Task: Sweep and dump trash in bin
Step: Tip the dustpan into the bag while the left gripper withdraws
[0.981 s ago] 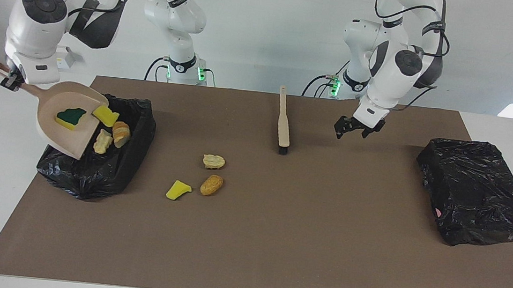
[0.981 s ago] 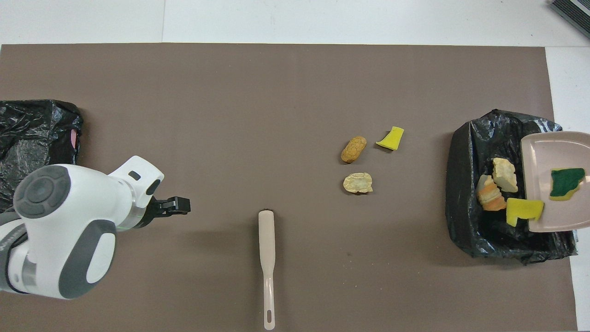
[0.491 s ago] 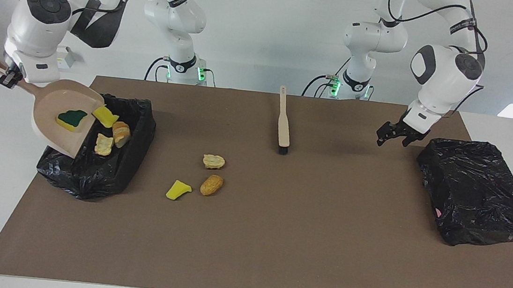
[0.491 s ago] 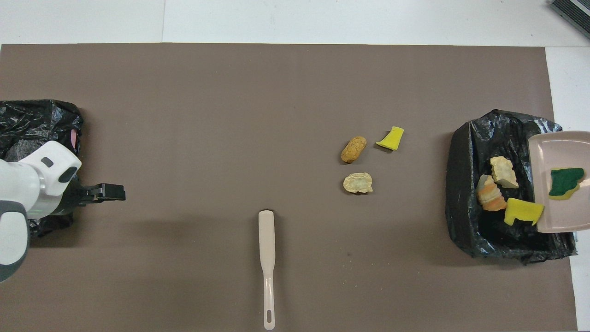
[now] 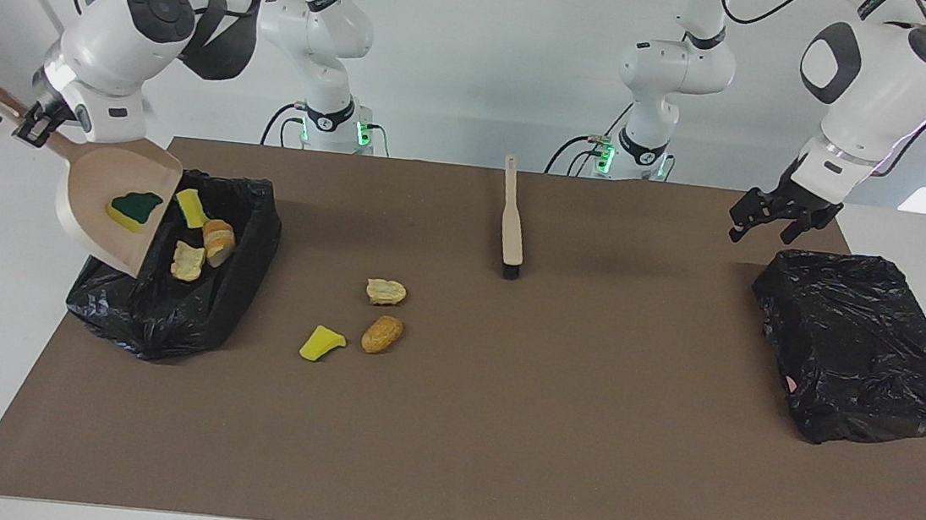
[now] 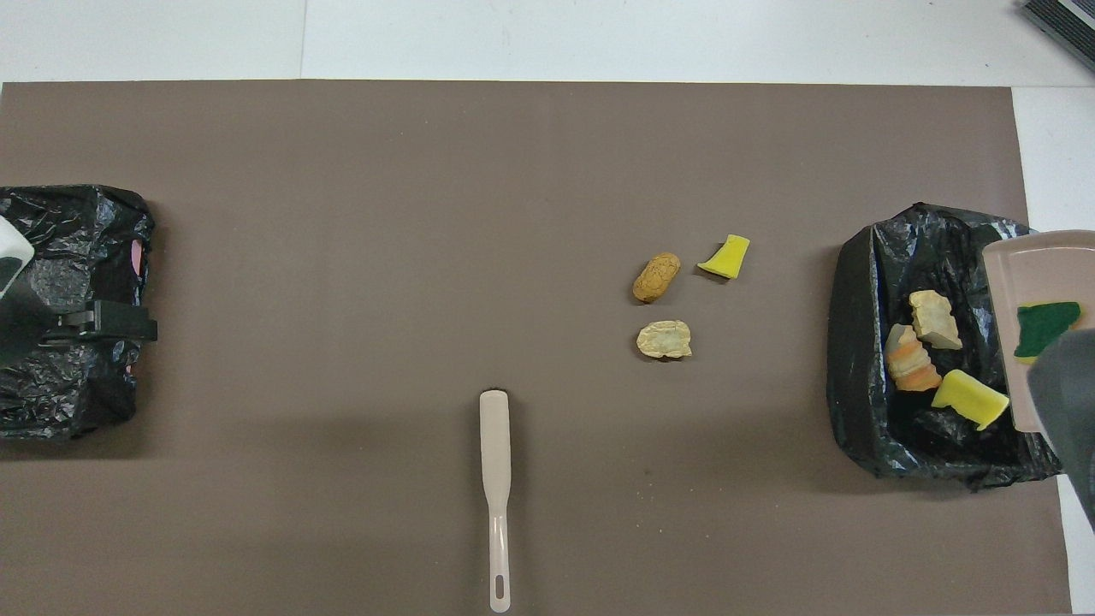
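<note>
My right gripper (image 5: 33, 123) is shut on the handle of the beige dustpan (image 5: 106, 213), tilted with its lip down over the black-lined bin (image 5: 169, 317). A green-topped sponge (image 5: 133, 205) still lies in the pan. In the bin are a yellow sponge (image 5: 193, 207) and two bread lumps (image 5: 218, 241). Three scraps of trash rest on the mat beside the bin: a pale lump (image 5: 385, 291), a tan lump (image 5: 382, 334) and a yellow wedge (image 5: 322, 342). My left gripper (image 5: 763, 229) hangs open and holds nothing, over the edge of the other black bag.
The beige brush (image 5: 511, 226) lies on the mat at the robots' end, mid-table, bristles pointing away from the robots. A closed black bag (image 5: 858, 345) sits at the left arm's end. The brown mat (image 5: 496, 450) covers most of the white table.
The left arm swung up and away from the brush to the black bag at its end. The right arm tipped the dustpan more steeply, and the yellow sponge slid off its lip into the bin.
</note>
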Controlling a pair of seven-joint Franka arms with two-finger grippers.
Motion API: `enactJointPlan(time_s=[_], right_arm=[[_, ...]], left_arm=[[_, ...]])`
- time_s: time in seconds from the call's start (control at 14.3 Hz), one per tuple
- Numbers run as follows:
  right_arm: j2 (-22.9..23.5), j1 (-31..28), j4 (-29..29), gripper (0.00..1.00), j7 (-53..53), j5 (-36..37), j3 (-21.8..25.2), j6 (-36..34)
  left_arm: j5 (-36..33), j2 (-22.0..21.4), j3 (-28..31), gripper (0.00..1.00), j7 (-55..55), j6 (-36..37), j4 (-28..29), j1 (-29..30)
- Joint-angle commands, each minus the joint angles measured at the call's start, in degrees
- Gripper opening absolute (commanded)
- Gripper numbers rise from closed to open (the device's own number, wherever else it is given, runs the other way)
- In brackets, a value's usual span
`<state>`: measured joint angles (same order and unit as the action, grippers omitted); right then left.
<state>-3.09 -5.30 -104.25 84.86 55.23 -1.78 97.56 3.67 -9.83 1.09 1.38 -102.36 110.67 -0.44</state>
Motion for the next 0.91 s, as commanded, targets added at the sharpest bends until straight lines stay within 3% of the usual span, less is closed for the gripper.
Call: enactJointPlan(time_s=[0.0,0.28,0.49,0.63,0.84], right_arm=[[-1.65,0.38,-1.65,0.00,-1.45,3.21,-0.07,-0.45],[-2.35,0.38,-2.09,0.00,-1.45,3.74,-0.16,-0.36],[-3.58,2.13,-2.27,0.00,-1.45,8.31,-0.86,-0.44],[-4.03,2.23,-3.23,0.00,-2.58,8.32,-0.86,0.08],[-8.06,1.61,-11.73,0.00,-8.02,3.41,-0.86,6.39]], left_arm=[[-0.85,1.30,-0.47,1.00,-0.41,7.41,-8.34,0.44],[-0.85,1.56,-0.56,1.00,-0.15,13.04,-16.34,-0.09],[-0.42,4.10,-1.00,1.00,0.55,18.67,-22.58,0.08],[0.02,4.82,-1.00,1.00,0.65,17.12,-23.48,0.17],[0.03,4.11,-0.91,1.00,-0.15,16.14,-21.55,0.44]])
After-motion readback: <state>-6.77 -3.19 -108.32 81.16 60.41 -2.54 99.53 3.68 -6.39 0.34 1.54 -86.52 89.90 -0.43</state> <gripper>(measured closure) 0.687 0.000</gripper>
